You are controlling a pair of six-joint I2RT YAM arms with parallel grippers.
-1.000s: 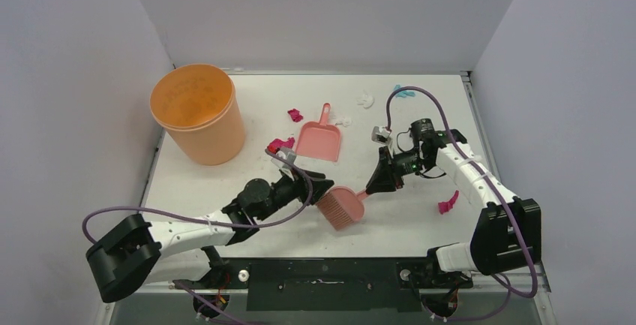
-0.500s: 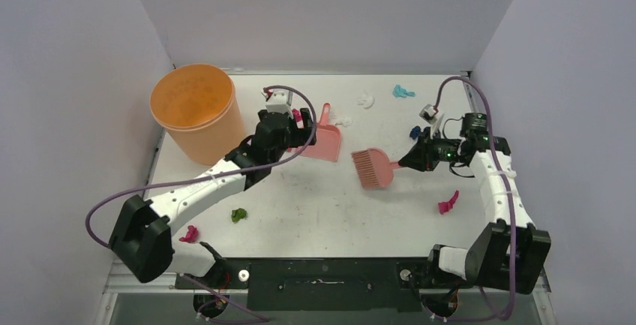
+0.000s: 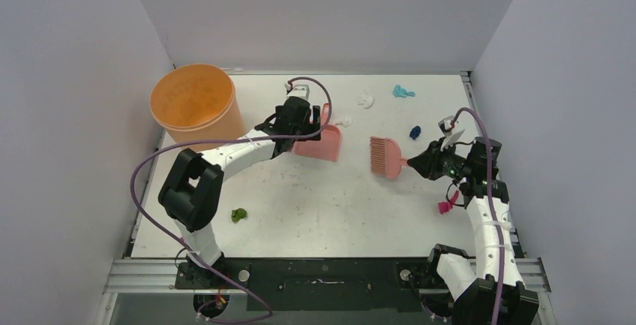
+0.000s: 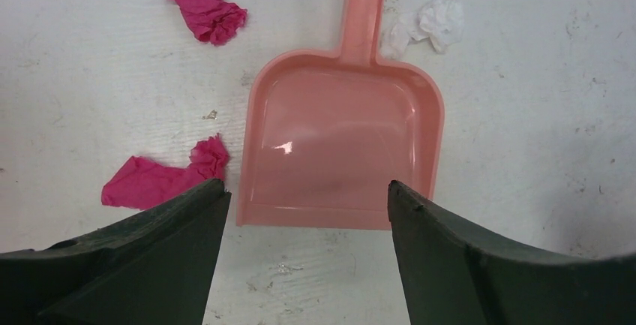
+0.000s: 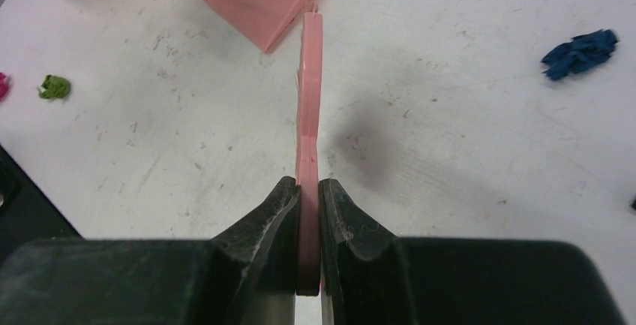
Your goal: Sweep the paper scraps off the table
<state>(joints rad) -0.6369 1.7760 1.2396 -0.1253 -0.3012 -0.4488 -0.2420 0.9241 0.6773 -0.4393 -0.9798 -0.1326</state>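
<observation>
Paper scraps lie scattered on the white table (image 3: 330, 205): white (image 3: 365, 100), teal (image 3: 403, 91), dark blue (image 3: 415, 132), magenta (image 3: 448, 205) and green (image 3: 239, 215). In the left wrist view two magenta wads (image 4: 204, 13) (image 4: 161, 179) and a white wad (image 4: 431, 25) lie around the pink dustpan (image 4: 345, 145). My left gripper (image 4: 307, 190) (image 3: 306, 131) hangs open just off the dustpan's front lip, holding nothing. My right gripper (image 5: 308, 190) (image 3: 415, 163) is shut on the handle of the pink brush (image 5: 309, 92) (image 3: 386, 157), which is held above the table's middle right.
An orange bucket (image 3: 195, 111) stands at the back left, close to my left arm. The dustpan (image 3: 321, 143) lies flat beside it, handle pointing to the back wall. Grey walls enclose the table on three sides.
My left arm swung from the table's front up to the dustpan and its jaws opened wide. My right arm carried the brush to the right, away from the centre.
</observation>
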